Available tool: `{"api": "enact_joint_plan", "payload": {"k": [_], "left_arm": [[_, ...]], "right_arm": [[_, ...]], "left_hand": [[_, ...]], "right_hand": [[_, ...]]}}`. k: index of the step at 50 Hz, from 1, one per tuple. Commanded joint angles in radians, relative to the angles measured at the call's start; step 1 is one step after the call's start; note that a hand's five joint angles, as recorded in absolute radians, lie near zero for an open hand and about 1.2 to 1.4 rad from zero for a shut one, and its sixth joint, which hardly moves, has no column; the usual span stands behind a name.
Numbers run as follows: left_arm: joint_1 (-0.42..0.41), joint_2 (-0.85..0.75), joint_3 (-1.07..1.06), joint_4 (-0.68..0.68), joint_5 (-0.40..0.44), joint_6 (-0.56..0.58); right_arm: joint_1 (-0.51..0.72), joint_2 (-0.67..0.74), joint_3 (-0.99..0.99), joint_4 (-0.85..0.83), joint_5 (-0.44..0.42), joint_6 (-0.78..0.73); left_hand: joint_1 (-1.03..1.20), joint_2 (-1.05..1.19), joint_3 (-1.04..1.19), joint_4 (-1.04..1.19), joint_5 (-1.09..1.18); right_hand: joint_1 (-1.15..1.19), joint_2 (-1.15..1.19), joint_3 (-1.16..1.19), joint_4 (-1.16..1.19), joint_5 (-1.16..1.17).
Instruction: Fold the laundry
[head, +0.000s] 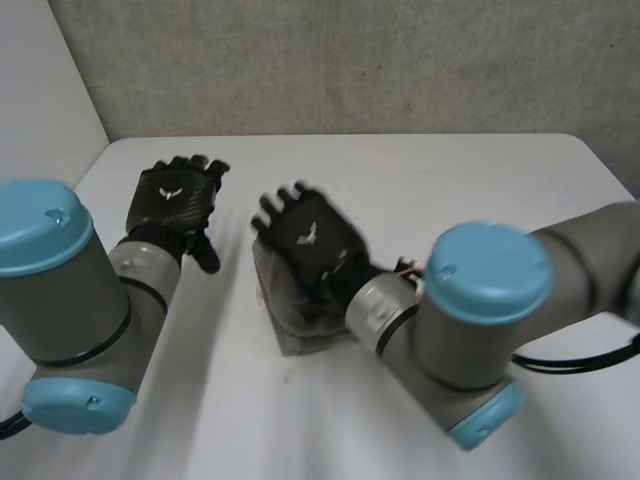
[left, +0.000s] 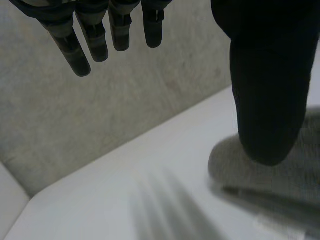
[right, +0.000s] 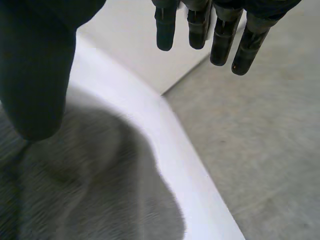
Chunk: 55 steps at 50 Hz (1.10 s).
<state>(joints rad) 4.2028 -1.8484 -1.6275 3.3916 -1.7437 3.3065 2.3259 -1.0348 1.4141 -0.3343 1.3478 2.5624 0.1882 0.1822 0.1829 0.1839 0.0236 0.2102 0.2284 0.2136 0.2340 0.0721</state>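
Your right robot hand (head: 308, 238) hovers open over the folded grey cloth (head: 283, 328) mid-tabletop (head: 450, 180), and your left robot hand (head: 172, 195) is open just beside it. A careless press could slide or unfold the bundle.

Looks like a robotics lab or test cell: plain white table (head: 420, 170) set against a rough grey wall (head: 350, 60), w/ a flat white panel (head: 40, 90) closing the left side; two machine arms, left arm (head: 60, 290) & right arm (head: 480, 300), reach over the tabletop
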Motion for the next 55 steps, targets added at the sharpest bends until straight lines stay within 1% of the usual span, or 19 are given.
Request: {"api": "enact_joint_plan", "payload": {"k": [1, 3, 9, 12, 14, 18, 20, 22, 28, 30, 35, 39, 43, 46, 50, 52, 53, 54, 55], "left_arm": [[-0.056, -0.014, 0.132, -0.003, 0.036, -0.136], [-0.078, -0.026, 0.181, -0.018, 0.036, -0.177], [-0.116, -0.097, 0.265, -0.069, 0.043, -0.217], [-0.121, -0.164, 0.307, -0.107, 0.043, -0.228], [-0.121, -0.242, 0.334, -0.136, 0.038, -0.231], [-0.121, -0.302, 0.342, -0.150, 0.033, -0.231], [-0.121, -0.327, 0.342, -0.153, 0.032, -0.226], [-0.113, -0.368, 0.333, -0.156, 0.032, -0.220], [-0.109, -0.404, 0.299, -0.166, 0.029, -0.219], [-0.109, -0.405, 0.275, -0.179, 0.029, -0.217], [-0.109, -0.396, 0.235, -0.216, 0.029, -0.216], [-0.109, -0.381, 0.218, -0.245, 0.029, -0.205], [-0.109, -0.368, 0.222, -0.268, 0.029, -0.153], [-0.109, -0.336, 0.250, -0.268, 0.027, -0.113], [-0.109, -0.281, 0.301, -0.268, 0.029, -0.100], [-0.109, -0.246, 0.327, -0.270, 0.029, -0.100], [-0.109, -0.209, 0.354, -0.273, 0.029, -0.100], [-0.109, -0.169, 0.379, -0.281, 0.029, -0.102], [-0.109, -0.169, 0.379, -0.281, 0.029, -0.102]], "right_arm": [[-0.117, -0.145, 0.002, 0.095, 0.004, 0.374], [-0.161, -0.156, -0.030, 0.167, -0.007, 0.453], [-0.192, -0.137, -0.107, 0.250, -0.006, 0.512], [-0.204, -0.079, -0.156, 0.281, -0.006, 0.515], [-0.215, -0.004, -0.205, 0.305, -0.006, 0.516], [-0.217, 0.063, -0.245, 0.330, -0.010, 0.515], [-0.215, 0.107, -0.264, 0.334, -0.018, 0.515], [-0.215, 0.177, -0.291, 0.336, -0.051, 0.515], [-0.212, 0.283, -0.345, 0.353, -0.087, 0.507], [-0.211, 0.355, -0.395, 0.401, -0.082, 0.496], [-0.211, 0.415, -0.474, 0.487, -0.076, 0.444], [-0.220, 0.406, -0.483, 0.508, -0.067, 0.384], [-0.252, 0.336, -0.478, 0.509, -0.041, 0.334], [-0.258, 0.268, -0.466, 0.509, -0.033, 0.341], [-0.258, 0.190, -0.457, 0.509, -0.030, 0.361], [-0.261, 0.087, -0.445, 0.505, -0.024, 0.424], [-0.261, 0.087, -0.445, 0.505, -0.024, 0.424], [-0.272, 0.041, -0.435, 0.503, -0.013, 0.468], [-0.272, 0.041, -0.435, 0.503, -0.013, 0.469]], "left_hand": [[0.019, 0.025, 0.025, 0.024, 0.009], [0.028, 0.034, 0.034, 0.032, 0.018], [0.031, 0.037, 0.036, 0.035, 0.021], [0.031, 0.037, 0.036, 0.035, 0.021], [0.031, 0.037, 0.036, 0.035, 0.021], [0.031, 0.037, 0.036, 0.035, 0.021], [0.031, 0.037, 0.036, 0.035, 0.021], [0.031, 0.037, 0.036, 0.035, 0.021], [0.025, 0.031, 0.031, 0.030, 0.015], [0.025, 0.031, 0.031, 0.030, 0.015], [0.022, 0.028, 0.028, 0.027, 0.012], [0.022, 0.028, 0.028, 0.027, 0.012], [0.019, 0.025, 0.025, 0.024, 0.009], [0.016, 0.023, 0.022, 0.021, 0.007], [0.014, 0.020, 0.019, 0.018, 0.004], [0.014, 0.020, 0.019, 0.018, 0.004], [0.014, 0.020, 0.019, 0.018, 0.004], [0.011, 0.017, 0.016, 0.015, 0.001], [0.011, 0.017, 0.016, 0.015, 0.001]], "right_hand": [[-0.036, -0.054, -0.039, -0.059, -0.072], [-0.036, -0.054, -0.039, -0.059, -0.072], [-0.036, -0.054, -0.039, -0.059, -0.072], [-0.036, -0.054, -0.039, -0.059, -0.072], [-0.036, -0.054, -0.039, -0.059, -0.072], [-0.036, -0.054, -0.039, -0.059, -0.072], [-0.036, -0.054, -0.039, -0.059, -0.072], [-0.036, -0.054, -0.039, -0.059, -0.072], [-0.036, -0.054, -0.039, -0.059, -0.072], [-0.036, -0.054, -0.039, -0.059, -0.072], [-0.036, -0.054, -0.039, -0.059, -0.072], [-0.036, -0.054, -0.039, -0.059, -0.072], [-0.036, -0.054, -0.039, -0.059, -0.072], [-0.036, -0.054, -0.039, -0.059, -0.072], [-0.036, -0.054, -0.039, -0.059, -0.072], [-0.036, -0.054, -0.039, -0.059, -0.072], [-0.036, -0.054, -0.039, -0.059, -0.072], [-0.036, -0.054, -0.039, -0.059, -0.072], [-0.036, -0.054, -0.039, -0.059, -0.072]]}}
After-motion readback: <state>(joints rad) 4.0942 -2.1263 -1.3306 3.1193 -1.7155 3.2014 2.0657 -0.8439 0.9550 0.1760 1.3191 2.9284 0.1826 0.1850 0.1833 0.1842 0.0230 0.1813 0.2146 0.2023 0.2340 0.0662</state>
